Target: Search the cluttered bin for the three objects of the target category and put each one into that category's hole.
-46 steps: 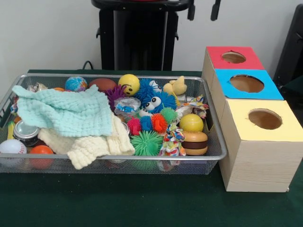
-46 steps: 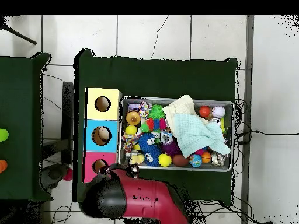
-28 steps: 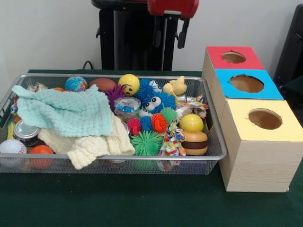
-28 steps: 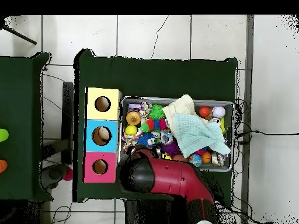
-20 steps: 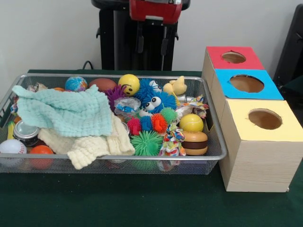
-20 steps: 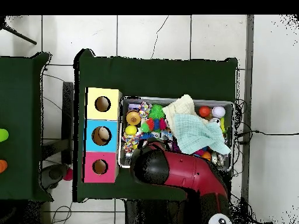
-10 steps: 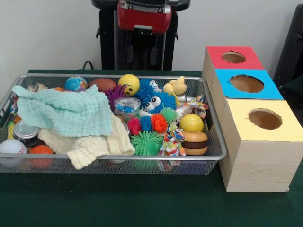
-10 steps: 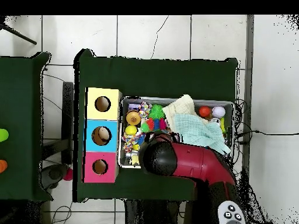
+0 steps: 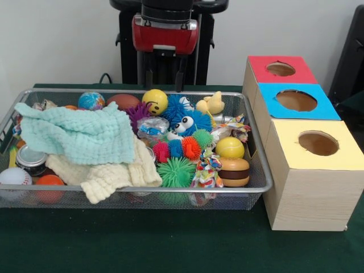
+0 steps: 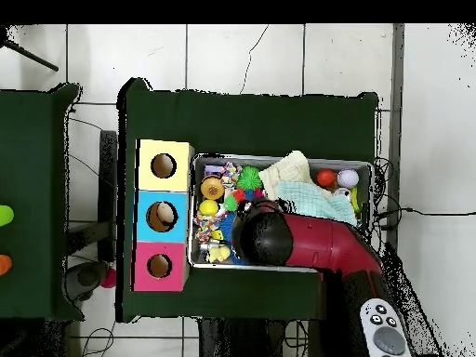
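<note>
The silver wire-mesh bin (image 9: 142,190) is full of toys; it also shows in the overhead view (image 10: 279,158). A pale yellow-tan soft animal toy (image 9: 211,104) lies at the bin's far side near the boxes, and shows in the overhead view (image 10: 219,253). No orange striped toy shows. The red-topped box's hole (image 9: 280,69) is empty and dark, also in the overhead view (image 10: 159,266). My gripper (image 9: 165,79) hangs open and empty above the bin's far rim, over the yellow smiley ball (image 9: 154,101). In the overhead view the red arm (image 10: 307,244) hides it.
A mint cloth (image 9: 79,133) and a cream cloth (image 9: 111,173) cover the bin's left half. A blue fuzzy googly-eyed toy (image 9: 185,120) and spiky balls (image 9: 176,170) lie in the middle, and a burger toy (image 9: 234,171) at the right end. Blue-topped (image 9: 296,100) and yellow-topped (image 9: 317,143) boxes stand beside the red one.
My arm has swung from over the red box to above the bin's far side and come lower. The gripper stays open and empty. The toys have not moved.
</note>
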You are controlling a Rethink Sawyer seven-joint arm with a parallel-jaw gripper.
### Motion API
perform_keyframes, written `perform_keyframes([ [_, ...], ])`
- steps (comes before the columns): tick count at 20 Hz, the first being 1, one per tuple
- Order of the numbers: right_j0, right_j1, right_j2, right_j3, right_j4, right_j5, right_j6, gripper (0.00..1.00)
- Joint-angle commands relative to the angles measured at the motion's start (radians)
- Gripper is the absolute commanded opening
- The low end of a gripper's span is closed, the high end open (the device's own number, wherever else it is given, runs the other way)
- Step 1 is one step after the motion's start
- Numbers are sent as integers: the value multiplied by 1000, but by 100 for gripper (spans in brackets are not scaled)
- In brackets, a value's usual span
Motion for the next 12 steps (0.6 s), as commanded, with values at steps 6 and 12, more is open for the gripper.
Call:
perform_keyframes([
  [6,-47,44,116,-115,-76,107,-87,100],
  [12,-61,56,123,-157,-84,135,-102,100],
])
